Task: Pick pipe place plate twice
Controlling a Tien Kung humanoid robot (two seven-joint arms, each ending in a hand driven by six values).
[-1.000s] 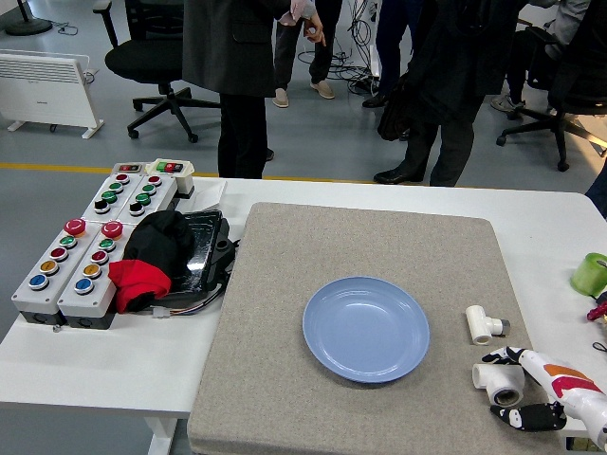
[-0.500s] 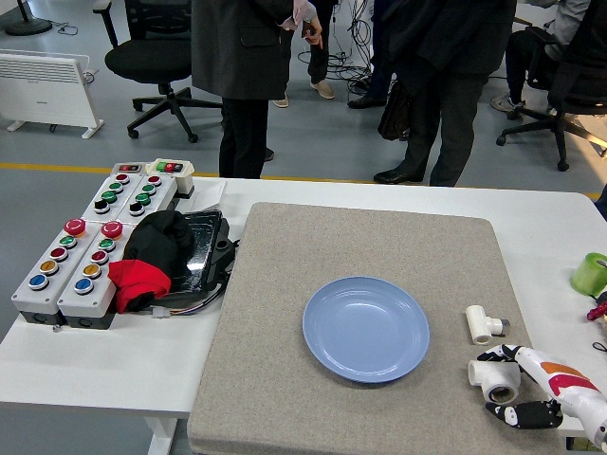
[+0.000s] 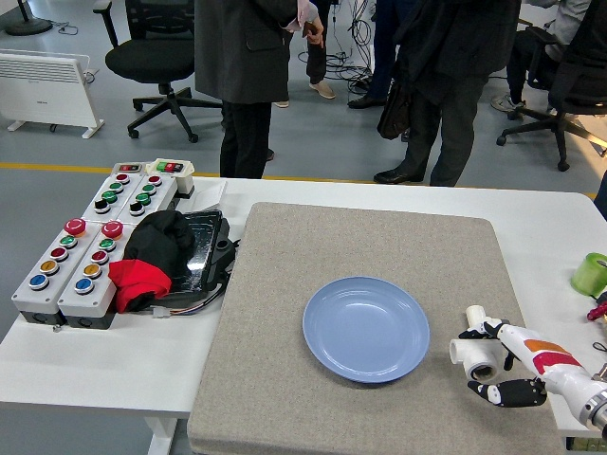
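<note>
The right hand [image 3: 486, 365] grips a white pipe [image 3: 471, 354] fitting, just right of the empty plate [image 3: 366, 329]. It looks light, rigid and slick (plastic, likely), best pinched across its barrel. Another fitting [image 3: 475, 317] sits just beyond.

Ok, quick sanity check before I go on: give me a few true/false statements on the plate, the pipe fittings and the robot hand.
1. The blue plate is empty. True.
2. The right robot hand grips a white pipe fitting. True.
3. The second pipe fitting already lies on the plate. False: it lies on the grey mat, right of the plate, just behind the hand.
4. The left robot hand is reaching over the plate. False: no left hand is in view.
5. The held fitting is over the plate. False: it is right of the plate's rim, over the mat.
</note>
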